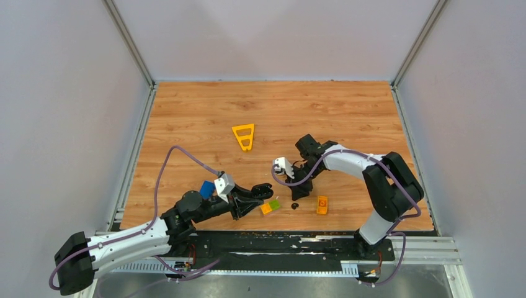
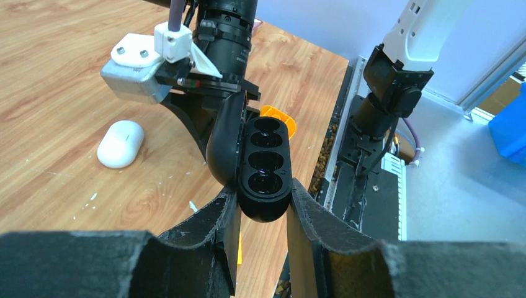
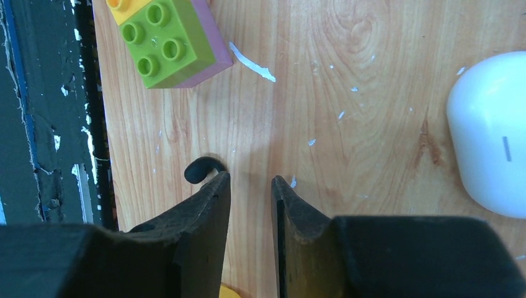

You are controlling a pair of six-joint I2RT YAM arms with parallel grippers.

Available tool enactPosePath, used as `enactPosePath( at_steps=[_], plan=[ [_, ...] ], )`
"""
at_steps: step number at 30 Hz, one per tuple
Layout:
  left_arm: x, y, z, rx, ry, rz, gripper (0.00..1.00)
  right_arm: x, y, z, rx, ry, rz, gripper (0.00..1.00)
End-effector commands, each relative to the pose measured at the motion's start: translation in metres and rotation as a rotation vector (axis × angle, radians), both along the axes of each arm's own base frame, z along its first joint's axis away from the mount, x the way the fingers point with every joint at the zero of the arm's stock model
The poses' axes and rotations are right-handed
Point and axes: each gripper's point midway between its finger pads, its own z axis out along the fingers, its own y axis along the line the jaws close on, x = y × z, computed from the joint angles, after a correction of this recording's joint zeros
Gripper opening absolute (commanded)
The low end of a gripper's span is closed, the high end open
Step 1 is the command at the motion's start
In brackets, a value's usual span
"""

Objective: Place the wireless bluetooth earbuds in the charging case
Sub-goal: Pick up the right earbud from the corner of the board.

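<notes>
The wooden tabletop [image 1: 310,112], flecked with white chips [image 3: 251,62], lies between pale grey walls [image 1: 267,37]. The jaws of the left gripper [image 2: 263,189] clamp a black holder [image 2: 267,164]; those of the right gripper [image 3: 248,183] stand slightly apart.

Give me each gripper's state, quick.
Left gripper: jaws closed on a black three-well piece.
Right gripper: jaws slightly open, empty.

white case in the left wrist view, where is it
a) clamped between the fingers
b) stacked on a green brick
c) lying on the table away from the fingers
c, the white case lies on the table, off to one side of the left fingers, which are clamped on a black piece with round wells.
</notes>
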Motion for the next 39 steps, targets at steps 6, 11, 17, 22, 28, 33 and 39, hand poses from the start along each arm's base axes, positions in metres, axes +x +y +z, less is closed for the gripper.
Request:
enactPosePath(
  at_steps=[6,11,17,22,28,33,39],
  plan=[
    [0.001,-0.001,0.010,-0.023,-0.029,0.003,0.00,-0.004,0.010,0.000,0.017,-0.004,0.060,0.32],
    [0.001,-0.001,0.010,-0.020,-0.026,0.003,0.00,-0.007,0.010,0.002,0.021,0.011,0.066,0.33],
    [0.001,-0.001,0.010,-0.021,-0.026,0.003,0.00,-0.016,0.008,0.008,0.034,0.035,0.080,0.33],
    [0.001,-0.001,0.010,-0.021,-0.026,0.004,0.00,-0.018,0.007,0.005,0.024,0.034,0.082,0.35],
    [0.001,-0.001,0.010,-0.022,-0.026,0.005,0.00,-0.024,0.007,0.002,0.009,0.040,0.097,0.35],
    [0.001,-0.001,0.010,-0.021,-0.026,0.005,0.00,-0.026,0.006,0.005,0.008,0.034,0.103,0.35],
    [0.001,-0.002,0.010,-0.018,-0.025,0.002,0.00,-0.031,0.002,0.008,0.009,0.036,0.108,0.31]
  ],
)
